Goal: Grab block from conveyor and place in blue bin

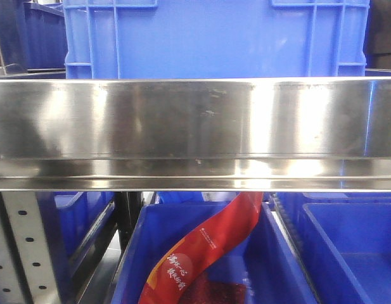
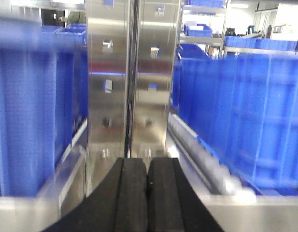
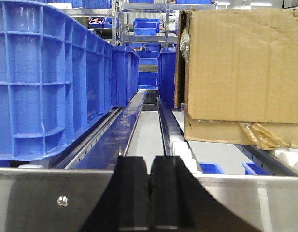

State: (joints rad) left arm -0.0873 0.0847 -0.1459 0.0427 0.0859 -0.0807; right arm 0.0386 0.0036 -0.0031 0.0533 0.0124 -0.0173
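Blue bins [image 3: 47,82] on steel racking [image 1: 195,120], perhaps warehouse shelving; both grippers' jaws clenched, nothing held.

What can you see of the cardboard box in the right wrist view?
The cardboard box is plain brown corrugated board, upright, filling the upper right of the view. It rests on a second, flatter cardboard piece with a crumpled, torn corner near its lower right. Both sit in a roller lane of white rollers. The box's left side is in shadow, with something shiny tucked at its top-left edge. No label or print shows.
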